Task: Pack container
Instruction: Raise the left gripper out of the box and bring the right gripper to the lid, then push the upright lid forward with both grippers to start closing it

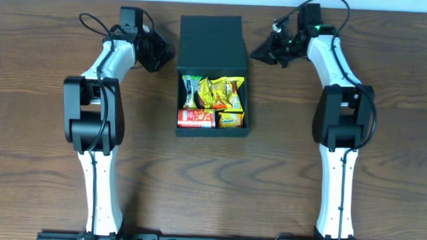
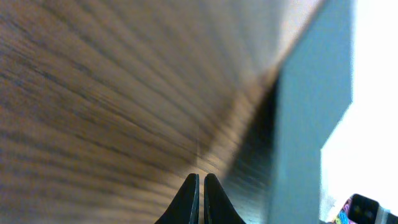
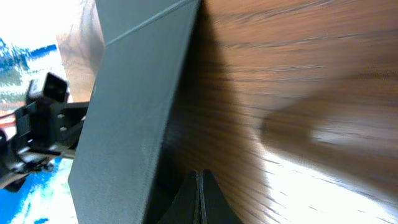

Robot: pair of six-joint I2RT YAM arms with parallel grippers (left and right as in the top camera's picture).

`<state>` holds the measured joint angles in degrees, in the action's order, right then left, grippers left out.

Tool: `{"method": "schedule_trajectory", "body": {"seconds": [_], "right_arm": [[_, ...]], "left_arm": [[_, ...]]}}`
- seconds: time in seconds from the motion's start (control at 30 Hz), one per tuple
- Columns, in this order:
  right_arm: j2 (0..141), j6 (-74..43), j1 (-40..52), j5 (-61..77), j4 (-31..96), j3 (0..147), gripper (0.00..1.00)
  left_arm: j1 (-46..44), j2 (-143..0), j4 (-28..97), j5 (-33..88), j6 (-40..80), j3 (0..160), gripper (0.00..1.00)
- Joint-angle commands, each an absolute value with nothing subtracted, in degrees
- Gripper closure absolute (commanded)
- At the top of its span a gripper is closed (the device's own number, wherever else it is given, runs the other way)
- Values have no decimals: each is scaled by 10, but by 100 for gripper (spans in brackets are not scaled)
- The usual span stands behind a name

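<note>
The container (image 1: 211,36), a dark teal-black box, stands at the table's back centre with its flap lid folded back. Its open compartment holds yellow snack packets (image 1: 223,94) and a small red can (image 1: 196,118). My left gripper (image 1: 166,55) is shut and empty just left of the lid, low over the wood. In the left wrist view its closed tips (image 2: 201,182) sit beside the container lid (image 2: 311,99). My right gripper (image 1: 257,53) is shut and empty just right of the lid. The right wrist view shows its tips (image 3: 199,177) beside the container lid (image 3: 137,106).
The brown wooden table (image 1: 41,164) runs out on all sides of the box. Both arm bases stand at the front edge, left (image 1: 100,216) and right (image 1: 334,224). Cables loop behind each wrist at the back.
</note>
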<state>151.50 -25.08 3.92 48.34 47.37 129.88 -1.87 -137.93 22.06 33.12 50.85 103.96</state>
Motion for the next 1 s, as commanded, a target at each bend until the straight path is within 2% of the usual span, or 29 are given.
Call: {"method": "schedule_trajectory", "body": {"seconds": [0.0, 0.4, 0.97], "right_arm": [[1521, -258, 48, 480, 473, 1300, 98], [1557, -287, 56, 541, 455, 1300, 98], [1557, -287, 60, 725, 314, 1300, 98]], "left_arm": [[-13, -1391, 220, 343, 520, 1044, 94], [-21, -1392, 192, 369, 549, 1044, 94], [-20, -1392, 149, 449, 548, 1044, 94]]}}
